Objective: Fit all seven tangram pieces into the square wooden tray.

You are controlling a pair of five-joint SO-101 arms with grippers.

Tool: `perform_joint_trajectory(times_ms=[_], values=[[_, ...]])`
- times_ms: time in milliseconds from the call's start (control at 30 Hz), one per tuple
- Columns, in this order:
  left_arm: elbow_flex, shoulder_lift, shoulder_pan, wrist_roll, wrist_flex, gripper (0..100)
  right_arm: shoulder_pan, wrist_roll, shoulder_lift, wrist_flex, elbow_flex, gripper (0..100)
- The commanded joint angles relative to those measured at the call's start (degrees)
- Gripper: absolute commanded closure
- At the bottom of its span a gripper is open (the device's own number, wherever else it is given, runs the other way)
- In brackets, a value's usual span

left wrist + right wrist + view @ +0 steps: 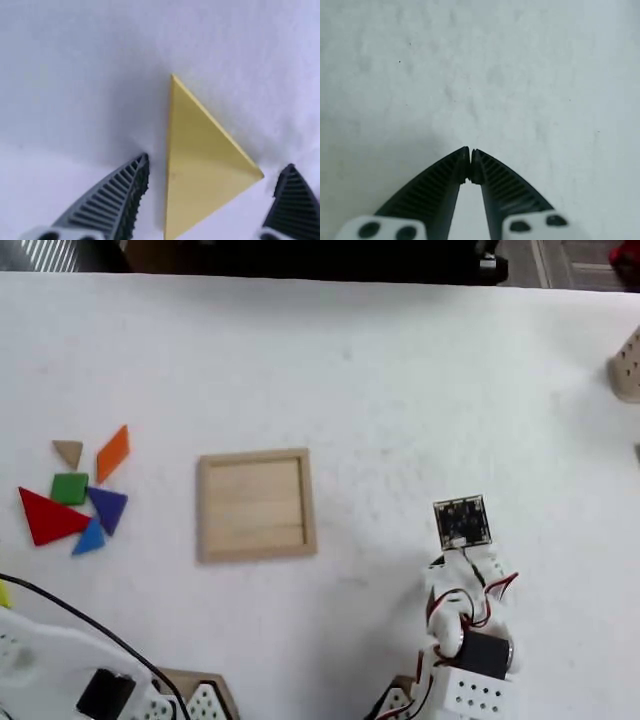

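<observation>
A yellow triangle [200, 160] lies flat on the white table between the two fingers of my left gripper [216, 165], which is open and straddles it without clamping. A sliver of that yellow piece [3, 592] shows at the table's left edge. The square wooden tray [256, 542] sits mid-table with nothing in it. Left of it lie a red triangle [48, 516], a green square [69, 488], a purple triangle [108, 507], a blue triangle [90, 538], an orange parallelogram [113, 453] and a tan triangle [68, 451]. My right gripper [470, 162] is shut over bare table, holding nothing.
The right arm [465, 620] stands right of the tray near the front edge. The left arm's white body [60, 670] and a black cable [90, 625] fill the front left corner. A pale perforated object [628, 365] sits at the far right edge.
</observation>
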Motion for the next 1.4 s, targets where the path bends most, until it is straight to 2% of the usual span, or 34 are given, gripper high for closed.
perform_joint_trajectory(times_ms=[0,167,433,833,933,1100,1200,1300,1367], values=[[-2.02,3.65,-0.57,0.79,-3.52,61,0.57,0.62,-0.4,0.13,0.09,98.1],[-1.93,3.82,-0.57,0.53,-0.88,62,0.57,0.62,-0.4,0.13,0.09,98.1],[-1.93,3.82,-0.66,-1.23,-0.35,86,0.57,0.62,-0.4,0.13,0.09,98.1],[-2.2,3.47,-0.13,-3.08,0.18,87,0.57,0.62,-0.4,0.13,0.09,98.1],[-3.52,3.21,1.27,-3.16,4.04,87,0.57,0.62,-0.4,0.13,0.09,98.1],[-10.55,3.21,5.14,-3.52,17.49,87,0.57,0.62,-0.4,0.13,0.09,98.1],[-17.85,3.21,7.78,-8.79,24.79,87,0.57,0.62,-0.4,0.13,0.09,98.1],[-25.58,3.21,9.36,-10.11,31.21,87,0.31,0.62,-0.4,0.04,0.09,98.1],[-28.84,3.38,11.38,-14.86,35.87,87,0.22,0.62,-0.4,0.04,0.18,98.1]])
